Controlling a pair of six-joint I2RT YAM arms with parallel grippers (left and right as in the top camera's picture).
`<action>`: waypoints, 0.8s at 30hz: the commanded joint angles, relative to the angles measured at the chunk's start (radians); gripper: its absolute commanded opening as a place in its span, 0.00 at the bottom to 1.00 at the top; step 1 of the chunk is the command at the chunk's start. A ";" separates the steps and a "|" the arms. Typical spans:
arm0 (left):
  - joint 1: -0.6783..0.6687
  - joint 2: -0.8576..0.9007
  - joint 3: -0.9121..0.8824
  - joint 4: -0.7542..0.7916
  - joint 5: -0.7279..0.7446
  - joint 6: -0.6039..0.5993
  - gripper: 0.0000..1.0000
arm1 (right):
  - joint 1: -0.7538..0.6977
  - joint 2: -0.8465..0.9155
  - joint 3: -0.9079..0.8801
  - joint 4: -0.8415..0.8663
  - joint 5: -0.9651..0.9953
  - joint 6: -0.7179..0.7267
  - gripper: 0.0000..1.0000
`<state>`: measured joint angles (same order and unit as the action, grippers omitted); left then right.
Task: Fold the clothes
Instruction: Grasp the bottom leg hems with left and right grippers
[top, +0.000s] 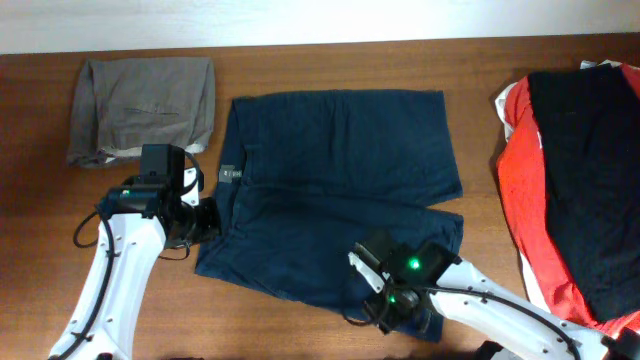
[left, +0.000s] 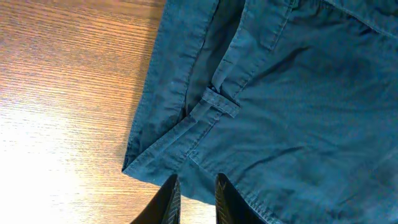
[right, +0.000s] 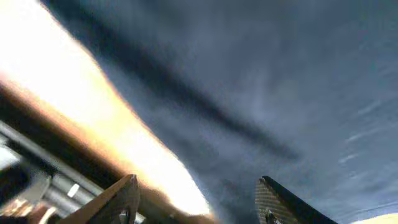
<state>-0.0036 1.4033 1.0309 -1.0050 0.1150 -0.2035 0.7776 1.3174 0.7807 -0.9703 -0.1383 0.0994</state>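
My left gripper (left: 194, 199) sits at the bottom edge of the left wrist view. Its fingers are nearly together with only a sliver between them, right over the hem by a corner of the shorts (left: 298, 106). I cannot tell whether any cloth is pinched there.

In the overhead view a folded grey garment (top: 140, 100) lies at the upper left, apart from the job. The shorts lie flat in the middle of the table (top: 40, 230), long axis running left to right across the frame, with the waistband left and the legs right. My left gripper is at their lower left corner.

My right gripper (right: 199, 202) is at their lower edge, right of centre. Its jaws are wide apart over blurred blue cloth and hold nothing. Each arm is nearest its own end of that lower edge, so I judge the fold goes up toward the top of the frame. A red and black pile (top: 520, 190) lies at far right.
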 joint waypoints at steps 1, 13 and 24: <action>-0.001 -0.005 -0.006 -0.005 -0.003 -0.006 0.20 | -0.008 0.002 0.026 0.002 0.159 -0.044 0.54; -0.001 -0.005 -0.006 0.002 -0.004 -0.006 0.25 | -0.005 0.044 -0.001 0.062 -0.082 -0.244 0.53; -0.001 -0.005 -0.006 0.011 -0.004 -0.006 0.26 | 0.040 0.068 0.003 0.148 -0.014 -0.346 0.56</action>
<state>-0.0036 1.4033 1.0309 -0.9936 0.1150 -0.2035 0.7940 1.3617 0.7696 -0.8051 -0.2852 -0.2356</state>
